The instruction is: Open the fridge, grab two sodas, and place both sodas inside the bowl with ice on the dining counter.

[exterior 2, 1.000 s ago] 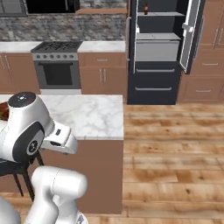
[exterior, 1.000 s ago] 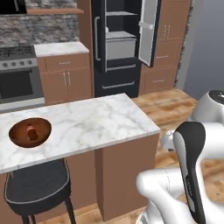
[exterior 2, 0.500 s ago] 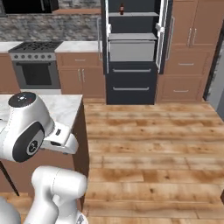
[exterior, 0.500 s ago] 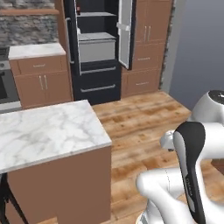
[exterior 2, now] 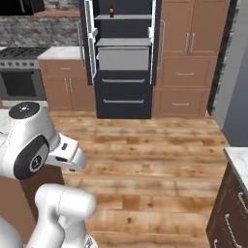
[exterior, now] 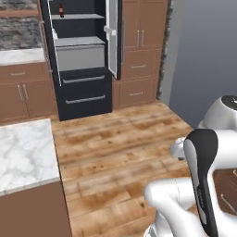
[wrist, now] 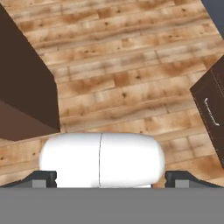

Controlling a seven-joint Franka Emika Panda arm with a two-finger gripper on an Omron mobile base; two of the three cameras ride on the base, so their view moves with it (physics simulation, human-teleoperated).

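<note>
The black fridge (exterior: pixel 83 88) (exterior 2: pixel 123 87) stands with both upper doors swung open, showing grey-white shelves and a pale drawer. One soda (exterior: pixel 60 9) (exterior 2: pixel 111 10), a dark bottle with a red label, stands upright on the top shelf. A corner of the white marble dining counter (exterior: pixel 23 152) shows at the lower left. The bowl with ice is out of view. In the hand view my gripper (wrist: pixel 111 178) points down at the wooden floor, open, its fingertips (wrist: pixel 43 177) wide apart with nothing held.
Brown wooden cabinets (exterior: pixel 139 51) (exterior 2: pixel 186 63) flank the fridge, and a stove (exterior 2: pixel 19 77) stands to its left. A dark cabinet with a marble top (exterior 2: pixel 237 203) (wrist: pixel 212 100) is close on the right. The counter's brown base (wrist: pixel 22 96) is near the hand. Wooden floor (exterior 2: pixel 155 155) stretches towards the fridge.
The whole picture has shifted: the base has moved, bringing the fridge nearer and more central, while the dining counter and bowl slid off to the left. The gripper stays open.
</note>
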